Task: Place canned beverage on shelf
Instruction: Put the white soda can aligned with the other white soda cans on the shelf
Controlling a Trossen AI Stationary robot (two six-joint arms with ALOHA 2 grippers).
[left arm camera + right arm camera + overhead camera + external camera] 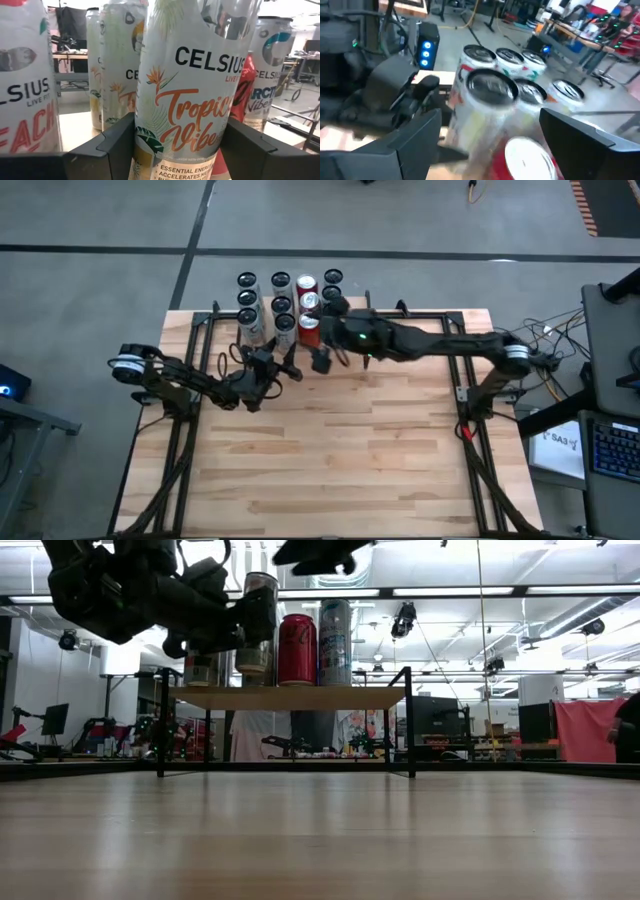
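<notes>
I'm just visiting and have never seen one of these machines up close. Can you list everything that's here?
Table: one, light wood planks, under both arms.
Shelf: one, light wooden top on thin black legs, at the table's far edge.
Cans: ten or more, mostly white and silver, crowded upright on the shelf; the exact count is hidden by the arm above.
Red cans: at least two, among the white ones.
Tropical Vibe cans: at least two, white with orange lettering, upright, the one at the shelf's near side gripped.
Left fingers: two, dark, closed on a Tropical Vibe can.
Right fingers: two, dark, spread open above the can tops, holding nothing.
</notes>
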